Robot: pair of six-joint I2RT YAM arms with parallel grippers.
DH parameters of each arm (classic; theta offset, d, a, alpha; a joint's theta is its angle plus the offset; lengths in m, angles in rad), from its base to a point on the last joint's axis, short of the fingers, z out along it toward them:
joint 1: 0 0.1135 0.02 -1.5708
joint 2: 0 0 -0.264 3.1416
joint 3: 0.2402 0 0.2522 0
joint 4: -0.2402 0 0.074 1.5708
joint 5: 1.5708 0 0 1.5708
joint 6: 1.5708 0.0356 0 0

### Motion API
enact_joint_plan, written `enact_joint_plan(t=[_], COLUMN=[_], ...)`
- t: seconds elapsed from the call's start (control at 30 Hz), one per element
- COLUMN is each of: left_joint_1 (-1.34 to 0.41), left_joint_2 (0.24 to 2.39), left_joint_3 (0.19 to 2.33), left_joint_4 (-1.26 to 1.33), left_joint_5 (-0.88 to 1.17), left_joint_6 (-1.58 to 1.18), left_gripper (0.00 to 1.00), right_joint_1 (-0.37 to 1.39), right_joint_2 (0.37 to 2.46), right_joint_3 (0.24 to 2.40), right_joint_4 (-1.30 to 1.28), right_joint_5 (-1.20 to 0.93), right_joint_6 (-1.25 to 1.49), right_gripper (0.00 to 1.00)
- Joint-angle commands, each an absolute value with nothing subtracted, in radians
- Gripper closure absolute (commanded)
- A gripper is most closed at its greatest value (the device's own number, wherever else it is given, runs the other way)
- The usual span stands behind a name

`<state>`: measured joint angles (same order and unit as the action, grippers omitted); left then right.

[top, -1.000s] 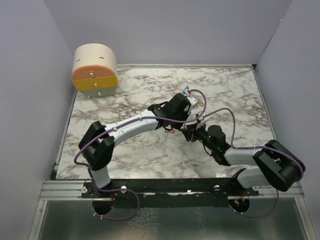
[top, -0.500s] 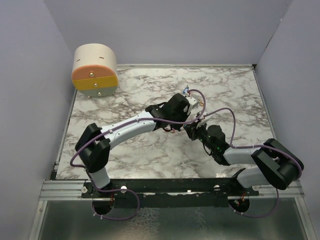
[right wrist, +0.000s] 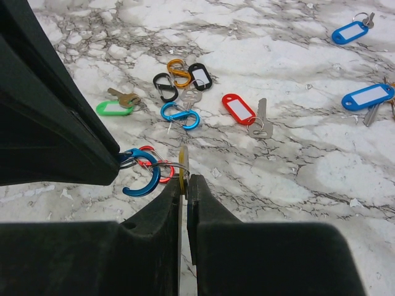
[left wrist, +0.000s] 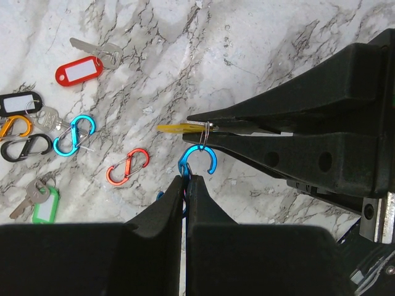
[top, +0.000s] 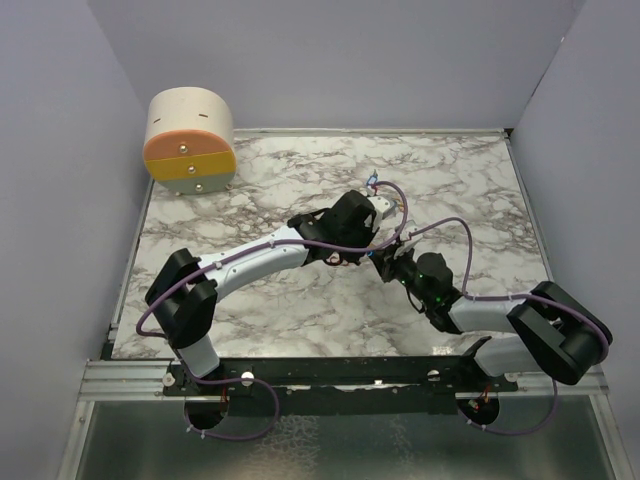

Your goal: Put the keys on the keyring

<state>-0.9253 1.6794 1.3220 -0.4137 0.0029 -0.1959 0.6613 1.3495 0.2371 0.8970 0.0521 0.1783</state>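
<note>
Entry one: I log the left gripper (left wrist: 186, 179) pinched together on the blue carabiner (left wrist: 212, 155), at mid-table. Entry two: the right gripper (right wrist: 185, 179) is clamped on the yellow key tag (left wrist: 174, 128), whose small wire ring (left wrist: 203, 134) sits right at the carabiner's hook. Loose on the marble table (left wrist: 278, 37) beside them I count a red-tagged key (left wrist: 79, 69), a green-tagged key (left wrist: 45, 205) and a red carabiner (left wrist: 127, 166).

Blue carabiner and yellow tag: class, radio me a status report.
Left gripper shut on blue carabiner. Right gripper shut on yellow key tag. Tag's ring meets carabiner hook; threading unclear. No obstruction.
</note>
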Motion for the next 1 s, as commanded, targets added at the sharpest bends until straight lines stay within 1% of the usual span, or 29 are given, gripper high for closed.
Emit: enact_joint_plan(t=[0.0,0.2,0.23,0.4,0.47,0.57,0.63,0.83,0.97], left_joint_1=[-0.929,-0.928,-0.928,-0.928,-0.929,-0.930,-0.929,-0.923,-0.904], left_joint_2=[1.647,1.643,1.643,1.640,1.637,1.632,1.628,1.593,1.528], left_joint_3=[1.301,1.297,1.296,1.289,1.286,1.284,1.282,1.260,1.198], left_joint_4=[-0.434,-0.431,-0.430,-0.428,-0.427,-0.424,-0.423,-0.402,-0.324], left_joint_5=[0.022,0.019,0.018,0.013,0.008,0.001,-0.003,-0.068,-0.161], left_joint_6=[-0.201,-0.202,-0.203,-0.206,-0.206,-0.207,-0.208,-0.233,-0.280], left_gripper=[1.00,1.00,0.96,0.66,0.59,0.53,0.51,0.50,0.48], right_joint_1=[0.657,0.657,0.657,0.657,0.657,0.656,0.657,0.657,0.657], right_joint_2=[1.322,1.322,1.322,1.320,1.317,1.312,1.310,1.310,1.290], right_joint_3=[0.224,0.228,0.228,0.232,0.232,0.233,0.234,0.255,0.318], right_joint_4=[0.928,0.912,0.909,0.896,0.890,0.885,0.879,0.837,0.705], right_joint_5=[0.119,0.137,0.140,0.164,0.170,0.173,0.177,0.199,0.233], right_joint_6=[0.171,0.176,0.178,0.185,0.187,0.187,0.187,0.196,0.221], right_gripper=[0.99,0.99,0.99,0.99,0.99,0.99,0.99,0.99,0.99])
